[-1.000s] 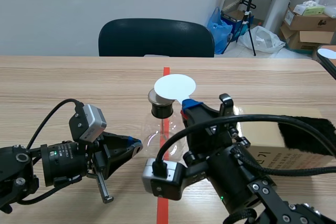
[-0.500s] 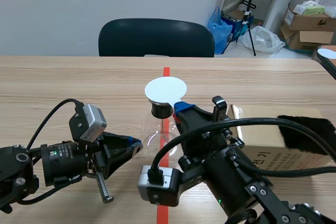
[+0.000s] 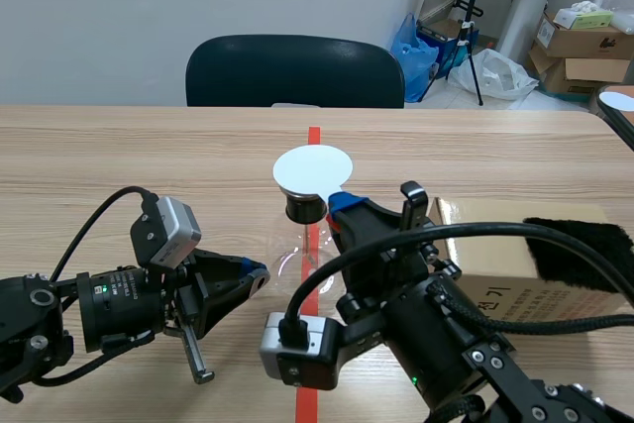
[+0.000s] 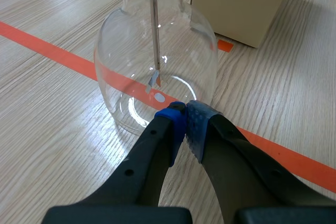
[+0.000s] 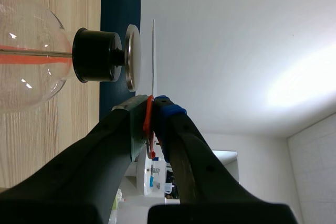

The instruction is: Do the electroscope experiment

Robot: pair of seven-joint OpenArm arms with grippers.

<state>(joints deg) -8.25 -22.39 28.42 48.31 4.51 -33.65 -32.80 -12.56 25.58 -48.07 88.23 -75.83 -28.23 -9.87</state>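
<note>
The wooden table (image 3: 149,156) carries all items. A dark chair (image 3: 294,71) stands at 12 o'clock beyond it. A cardboard box (image 3: 515,255) lies at 3 o'clock from the glass flask (image 3: 297,250).

The right gripper (image 3: 342,203) sits at 5 o'clock from the white disc (image 3: 312,167). Its fingers are clamped on the disc's red edge tab. The left gripper (image 4: 184,121) lies at 8 o'clock from the flask, fingers pressed together on nothing, tips at the lower glass wall.

The flask stands upright on the tape line. The disc hovers just above the metal plate (image 5: 131,59) on the black stopper (image 5: 94,55), a narrow gap between them. The rod (image 4: 155,35) hangs inside the flask.
</note>
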